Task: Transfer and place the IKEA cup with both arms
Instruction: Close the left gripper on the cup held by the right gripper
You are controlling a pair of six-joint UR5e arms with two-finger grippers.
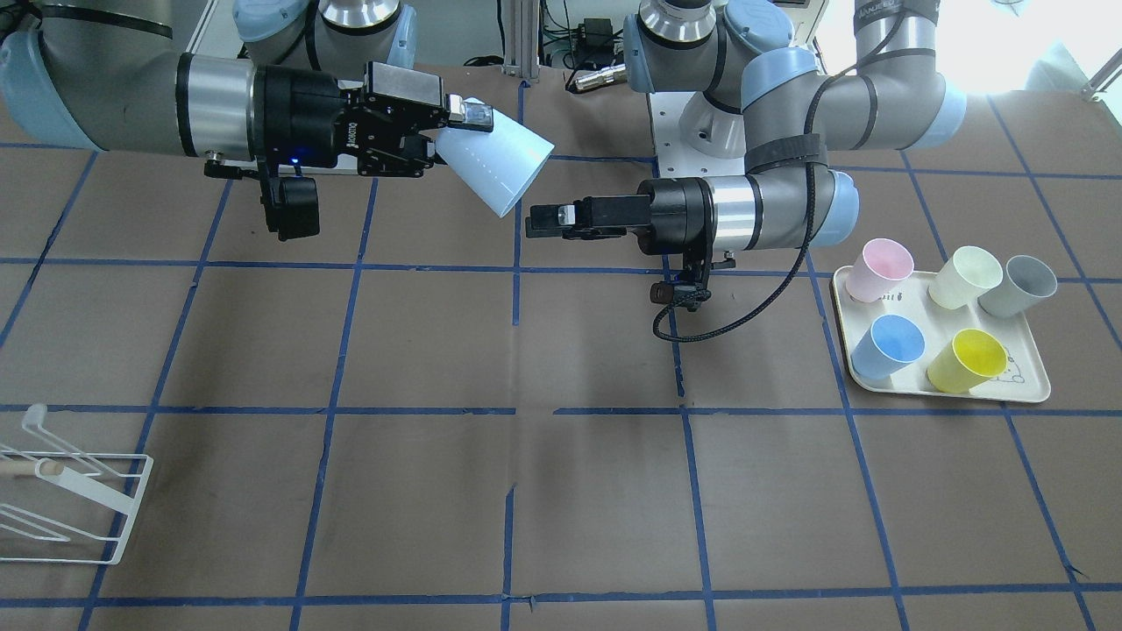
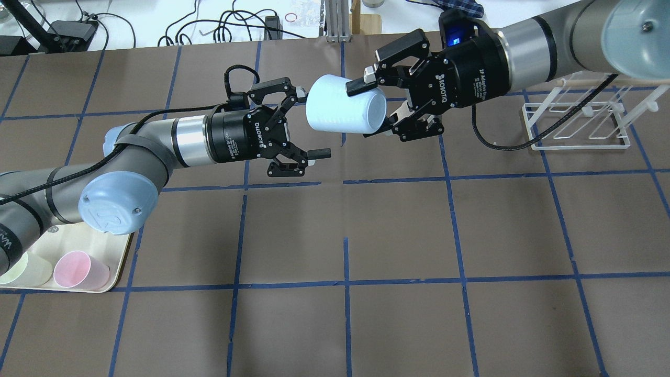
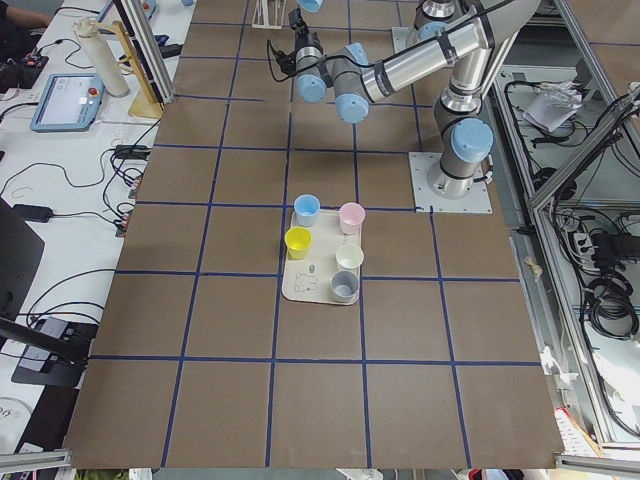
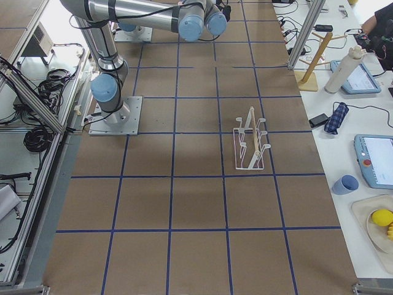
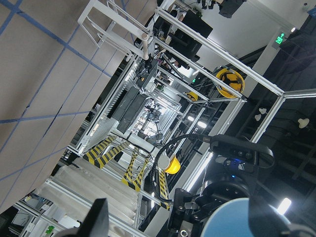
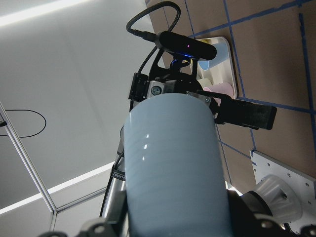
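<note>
Right gripper (image 1: 451, 131) clamps the cup (image 2: 335, 104) in mid-air. Left gripper (image 1: 539, 221) gapes wide just beside its mouth. Rack (image 2: 576, 120) and tray (image 1: 912, 294) sit well apart.

Handover gap: I see the IKEA cup (image 2: 340, 107) lying sideways in the right gripper (image 2: 370, 106), which pinches its base end. The cup fills the space straight ahead of the left gripper (image 2: 311, 124), whose fingers are spread.
Under the grippers: both hang above the mat (image 1: 561, 491), with room beneath them.
Robot's left: the tray (image 1: 1034, 386) of upright cups (image 1: 969, 359) blocks low passes; the left arm (image 2: 157, 146) is clear of it.
Robot's right: the wire rack (image 2: 573, 137) stands below the right arm (image 2: 549, 42).
Centre: I have open mat between tray and rack.
</note>
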